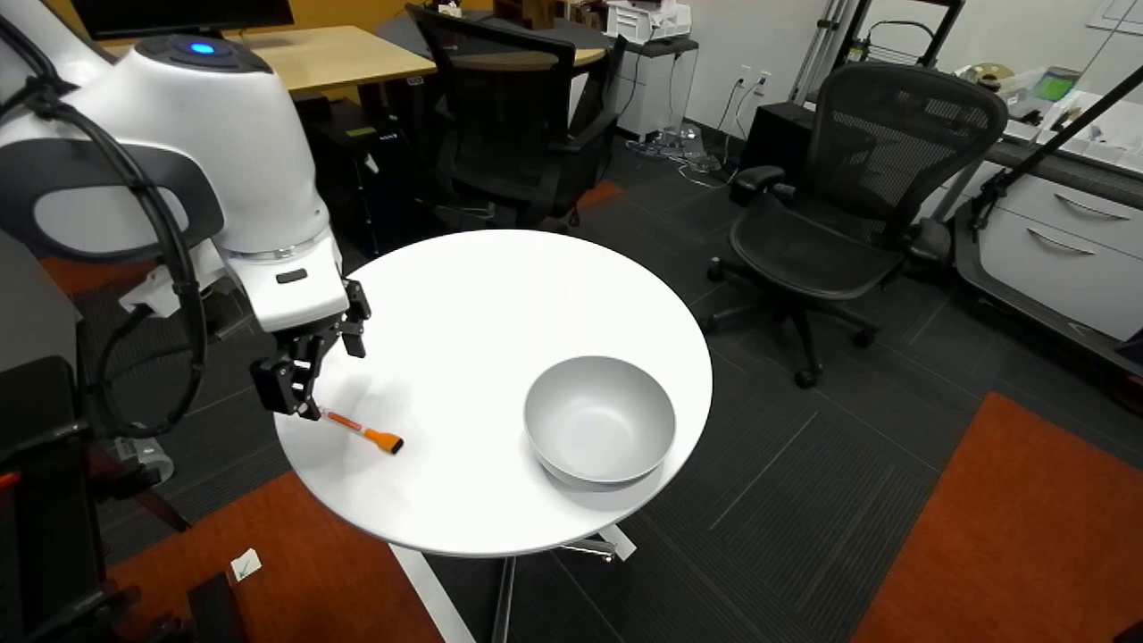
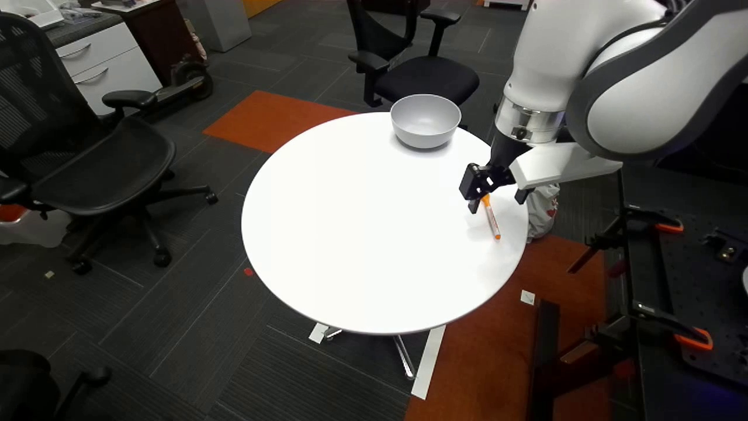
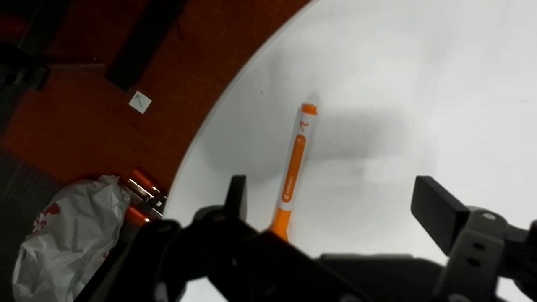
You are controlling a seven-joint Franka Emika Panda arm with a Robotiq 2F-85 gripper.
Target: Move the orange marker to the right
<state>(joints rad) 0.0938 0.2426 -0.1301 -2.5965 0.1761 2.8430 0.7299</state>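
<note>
I have the hand [image 3: 331, 199] spread wide over the tabletop [image 3: 377, 63]; the orange marker [image 3: 295, 165] lies beneath it, nearer one finger [image 3: 237, 195], thick end partly hidden from my wrist view.

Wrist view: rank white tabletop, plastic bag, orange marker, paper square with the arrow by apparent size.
By visible area, largest to smallest:
1. White tabletop
2. Plastic bag, cut off by the picture's bottom edge
3. Orange marker, lower end partly hidden
4. Paper square
</note>
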